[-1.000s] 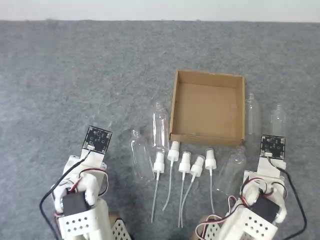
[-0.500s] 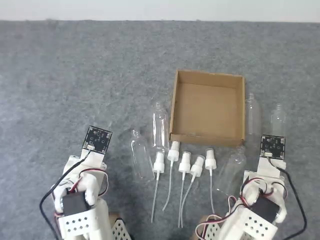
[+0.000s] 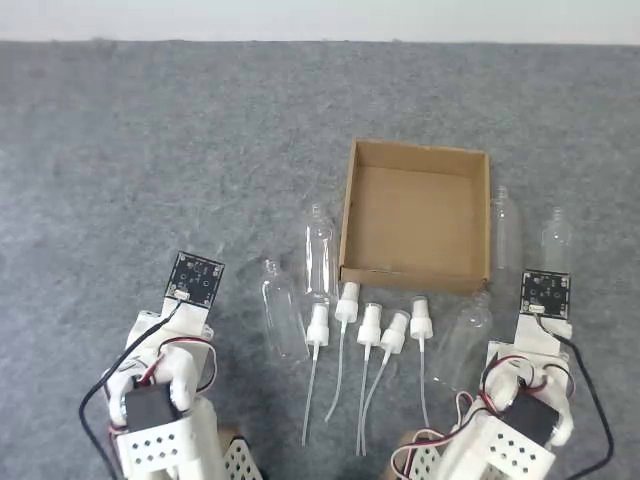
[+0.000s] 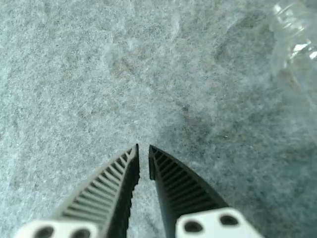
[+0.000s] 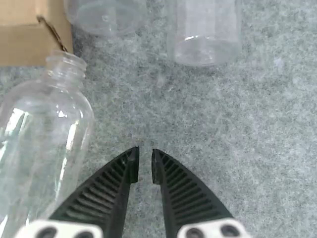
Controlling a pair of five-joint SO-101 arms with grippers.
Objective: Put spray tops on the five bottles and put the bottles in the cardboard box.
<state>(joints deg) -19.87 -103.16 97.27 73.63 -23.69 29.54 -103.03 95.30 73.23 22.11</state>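
Left arm (image 3: pixel 160 380): folded low, lower left of the high view; left gripper (image 4: pixel 142 148) closed, empty.
Right arm (image 3: pixel 515 400): lower right; right gripper (image 5: pixel 144 151) closed, empty, beside a bottle (image 5: pixel 39 134).
Cardboard box (image 3: pixel 410 277): centre right; spray tops (image 3: pixel 370 325) below it.

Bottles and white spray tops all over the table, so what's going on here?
Nothing is being handled at this moment. The left gripper and right gripper are both shut and empty. Five clear bottles lie uncapped beside the cardboard box, which holds nothing. The five spray tops lie in a row in front of it.
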